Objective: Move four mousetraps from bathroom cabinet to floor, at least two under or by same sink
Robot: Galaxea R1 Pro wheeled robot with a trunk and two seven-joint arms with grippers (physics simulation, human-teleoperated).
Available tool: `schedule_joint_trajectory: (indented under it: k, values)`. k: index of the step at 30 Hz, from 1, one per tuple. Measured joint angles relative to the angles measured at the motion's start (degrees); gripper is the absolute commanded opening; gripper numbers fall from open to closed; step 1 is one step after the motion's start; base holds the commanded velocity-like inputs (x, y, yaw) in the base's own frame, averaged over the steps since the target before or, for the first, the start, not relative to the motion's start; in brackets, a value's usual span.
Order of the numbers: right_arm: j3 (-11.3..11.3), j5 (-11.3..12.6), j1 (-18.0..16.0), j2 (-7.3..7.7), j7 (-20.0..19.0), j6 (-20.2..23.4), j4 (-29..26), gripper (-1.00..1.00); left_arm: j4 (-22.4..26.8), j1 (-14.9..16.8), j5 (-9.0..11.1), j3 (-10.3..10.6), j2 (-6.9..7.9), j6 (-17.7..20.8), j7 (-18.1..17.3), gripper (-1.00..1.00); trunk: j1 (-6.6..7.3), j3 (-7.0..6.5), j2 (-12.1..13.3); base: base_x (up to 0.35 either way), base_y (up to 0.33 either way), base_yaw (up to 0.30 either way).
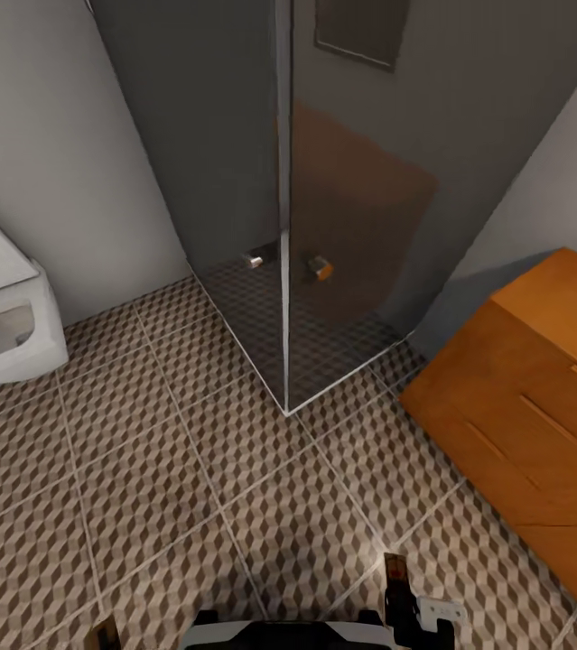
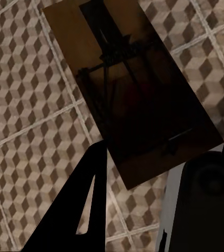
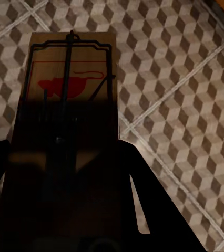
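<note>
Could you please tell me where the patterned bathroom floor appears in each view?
Head view: bathroom floor spans the lower half, between toilet and cabinet.
Left wrist view: behind the held mousetrap.
Right wrist view: beside that arm's mousetrap.
Shared landmark: pale grout lines.

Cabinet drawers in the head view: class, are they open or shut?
Shut. The cabinet's visible drawer fronts sit flush, with none pulled out.
</note>
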State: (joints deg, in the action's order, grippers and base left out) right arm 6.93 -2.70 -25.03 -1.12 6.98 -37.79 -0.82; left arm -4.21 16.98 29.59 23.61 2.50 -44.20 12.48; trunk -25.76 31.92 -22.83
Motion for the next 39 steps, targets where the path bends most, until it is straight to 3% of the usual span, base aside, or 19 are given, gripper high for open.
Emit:
schedule_joint_trajectory:
  k: [25,39]
  values:
    - [0.0,0.0,0.0,-0.01,0.0,0.0,0.0,-1.00,0.0,0.0,0.0,0.0,0.00,0.0,0.0,-1.00,0.00,0.50,0.0,0.001,0.193,0.282]
    - [0.0,0.0,0.0,-0.01,0.0,0.0,0.0,-1.00,0.0,0.0,0.0,0.0,0.00,0.0,0.0,-1.00,0.02,0.78,0.0,0.130,0.121,0.282]
